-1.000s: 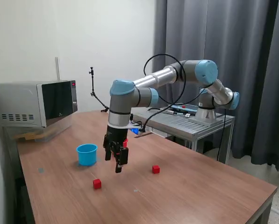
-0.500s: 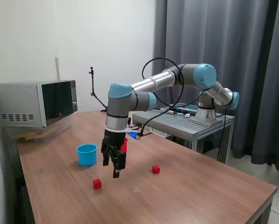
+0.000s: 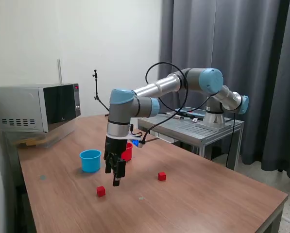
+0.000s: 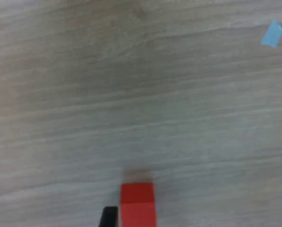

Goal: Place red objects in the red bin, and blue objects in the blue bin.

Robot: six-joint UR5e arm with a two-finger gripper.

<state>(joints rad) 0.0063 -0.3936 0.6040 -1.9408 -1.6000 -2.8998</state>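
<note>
My gripper (image 3: 114,178) hangs open just above the table, pointing down, slightly to the exterior view's right of a tiny red cube (image 3: 101,191). In the wrist view this red cube (image 4: 138,204) lies on the wood close to one finger (image 4: 108,217), untouched; the other finger only shows at the frame edge. A second red cube (image 3: 162,176) lies farther to the exterior view's right. The red cup (image 3: 127,151) stands partly hidden behind my wrist. The light blue cup (image 3: 90,160) stands to the exterior view's left of it. No dark blue cubes are in view.
A microwave (image 3: 35,107) stands at the table's back on the exterior view's left. A metal cart (image 3: 193,127) holds the arm's base behind the table. A small scrap of blue tape (image 4: 273,34) sticks to the wood. Dark curtains hang behind.
My gripper has moved toward the exterior view's left and slightly lower, closer to the nearer red cube. The cubes and cups have not moved.
</note>
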